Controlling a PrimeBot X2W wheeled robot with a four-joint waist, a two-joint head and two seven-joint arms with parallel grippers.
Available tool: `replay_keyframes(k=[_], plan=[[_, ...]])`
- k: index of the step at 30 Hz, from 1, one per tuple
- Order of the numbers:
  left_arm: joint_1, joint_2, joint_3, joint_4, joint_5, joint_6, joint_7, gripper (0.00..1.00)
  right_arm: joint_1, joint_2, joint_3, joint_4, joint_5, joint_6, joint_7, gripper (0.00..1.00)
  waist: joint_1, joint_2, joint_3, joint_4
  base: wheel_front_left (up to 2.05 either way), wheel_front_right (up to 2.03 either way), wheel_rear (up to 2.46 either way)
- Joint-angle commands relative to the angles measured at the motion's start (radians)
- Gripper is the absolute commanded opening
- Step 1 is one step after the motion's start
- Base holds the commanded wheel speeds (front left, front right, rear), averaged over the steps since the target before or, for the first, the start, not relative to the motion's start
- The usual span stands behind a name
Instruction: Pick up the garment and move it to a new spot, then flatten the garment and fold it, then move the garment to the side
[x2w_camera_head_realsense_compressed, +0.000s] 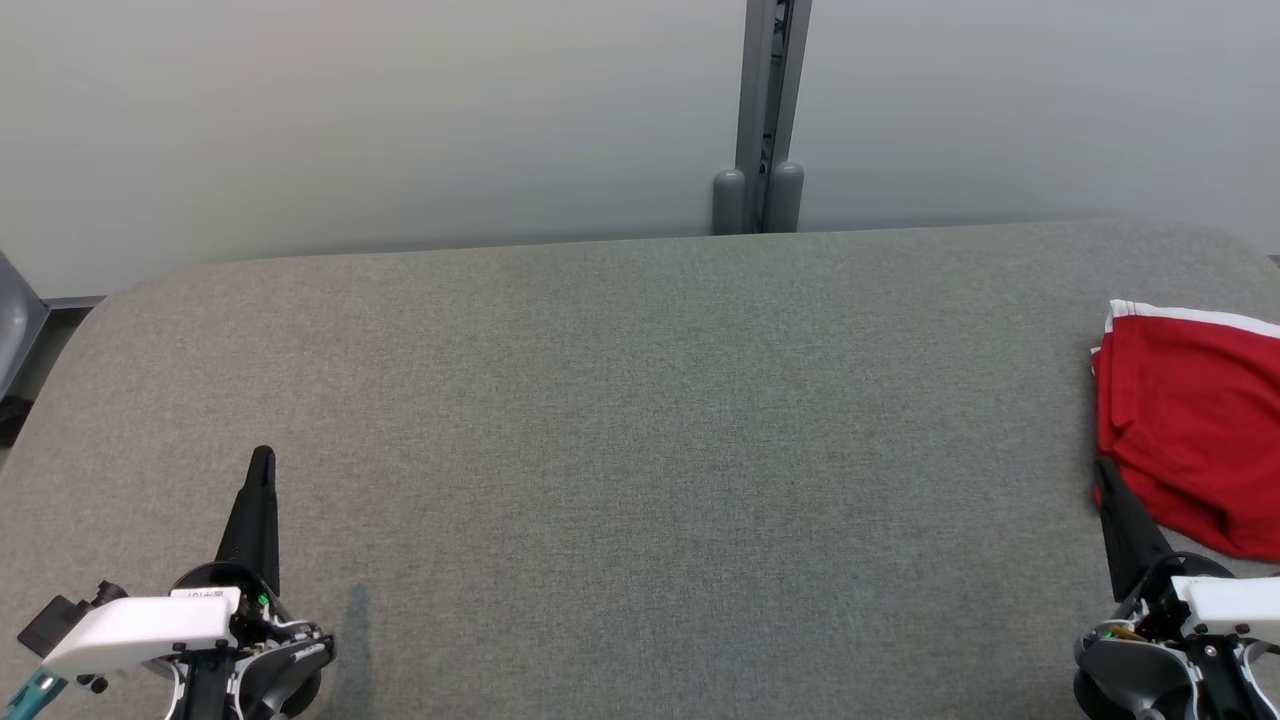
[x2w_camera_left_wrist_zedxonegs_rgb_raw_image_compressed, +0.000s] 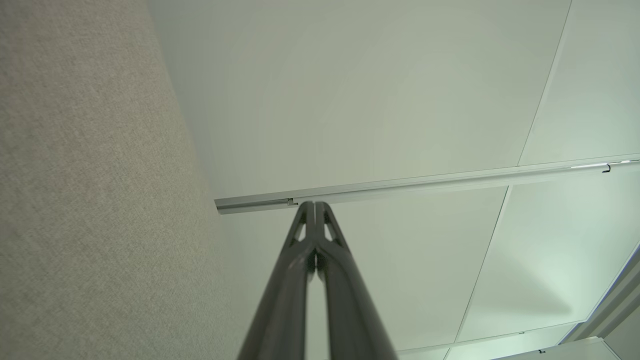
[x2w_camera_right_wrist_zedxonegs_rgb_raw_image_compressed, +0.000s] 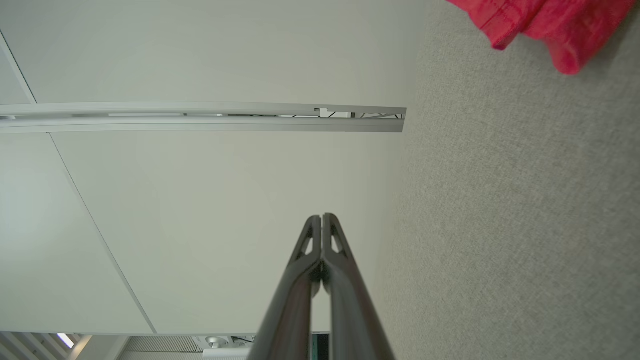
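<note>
A red garment (x2w_camera_head_realsense_compressed: 1190, 420) with a white band along its far edge lies folded on the grey table (x2w_camera_head_realsense_compressed: 620, 420) at the right border of the head view. Its red hem (x2w_camera_right_wrist_zedxonegs_rgb_raw_image_compressed: 545, 25) hangs into the top right of the right wrist view. My right gripper (x2w_camera_head_realsense_compressed: 1103, 470) stands shut just left of the garment's near corner, holding nothing. At the lower left my left gripper (x2w_camera_head_realsense_compressed: 262, 458) is shut too and empty, far from the cloth. Both wrist views show paired fingers pressed together, the left gripper (x2w_camera_left_wrist_zedxonegs_rgb_raw_image_compressed: 314, 204) and the right gripper (x2w_camera_right_wrist_zedxonegs_rgb_raw_image_compressed: 322, 216) aimed level toward the wall.
A pale wall (x2w_camera_head_realsense_compressed: 400, 110) backs the table, with a grey metal post (x2w_camera_head_realsense_compressed: 768, 120) rising behind its far edge. A grey chair part (x2w_camera_head_realsense_compressed: 15, 330) shows at the far left. The table's corners are rounded.
</note>
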Motion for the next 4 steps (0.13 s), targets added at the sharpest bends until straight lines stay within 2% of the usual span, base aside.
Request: replay_keyframes(k=[1, 4], plan=[[-0.010, 0.005, 0.003, 0.000, -0.001, -0.002, 0.003, 0.00, -0.010, -0.002, -0.004, 0.002, -0.005, 0.000, 0.005, 0.00, 0.0000, -0.0001, 0.000, 0.000, 0.00, 0.00, 0.00], [-0.010, 0.005, 0.003, 0.000, -0.001, -0.002, 0.003, 0.00, -0.010, -0.002, -0.004, 0.002, -0.005, 0.000, 0.005, 0.00, 0.0000, -0.0001, 0.000, 0.000, 0.00, 0.00, 0.00]])
